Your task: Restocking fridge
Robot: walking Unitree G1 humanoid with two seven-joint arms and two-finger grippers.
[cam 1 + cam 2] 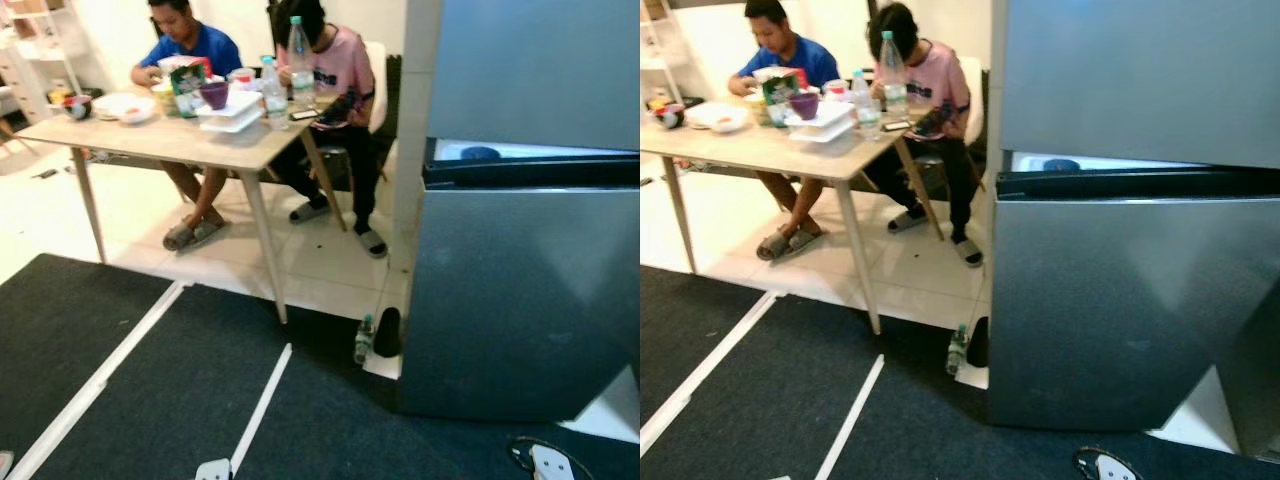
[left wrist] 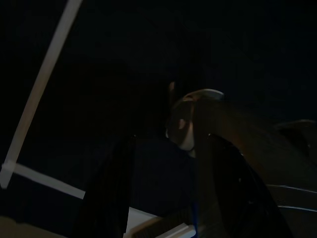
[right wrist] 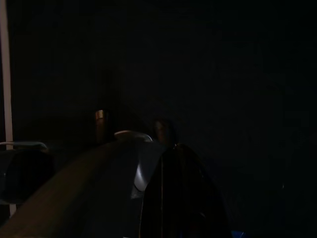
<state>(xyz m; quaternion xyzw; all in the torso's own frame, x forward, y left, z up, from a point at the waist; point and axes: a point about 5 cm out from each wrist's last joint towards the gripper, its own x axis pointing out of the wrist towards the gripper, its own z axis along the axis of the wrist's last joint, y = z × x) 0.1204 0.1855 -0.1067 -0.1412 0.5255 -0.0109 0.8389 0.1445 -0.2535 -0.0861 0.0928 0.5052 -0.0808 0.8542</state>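
Here a grey fridge (image 1: 1140, 300) stands at the right, on the edge of a dark carpet (image 1: 180, 390). Its lower door (image 1: 520, 300) stands a little open, and a thin bright gap shows between it and the upper door (image 1: 1140, 80). On the floor, just beside the left bottom corner of the fridge, a small bottle (image 1: 364, 340) stands upright, and a dark thing next to it is too unclear to name. White tape lines (image 1: 262, 405) run across the carpet.

Behind, on the pale tiled floor (image 1: 330, 260), a wooden worktop (image 1: 170, 140) carries many things. A tall clear bottle (image 1: 299, 62) stands near its far right corner, and a smaller bottle (image 1: 273, 95) stands close to the right edge. A white tray (image 1: 232, 110) lies beside the smaller bottle, and a purple bowl (image 1: 214, 94) sits on it. A white plate (image 1: 125, 106) lies toward the left end. Two persons sit at the far side of the worktop, one in a blue shirt (image 1: 195, 48), one in a pink shirt (image 1: 338, 65).

Both wrist views are very dark. In the left wrist view the left claw (image 2: 163, 198) hangs over the dark carpet, its two black fingers apart, holding nothing. In the right wrist view the right claw (image 3: 173, 198) shows as a dark shape, and I cannot tell how its fingers stand.
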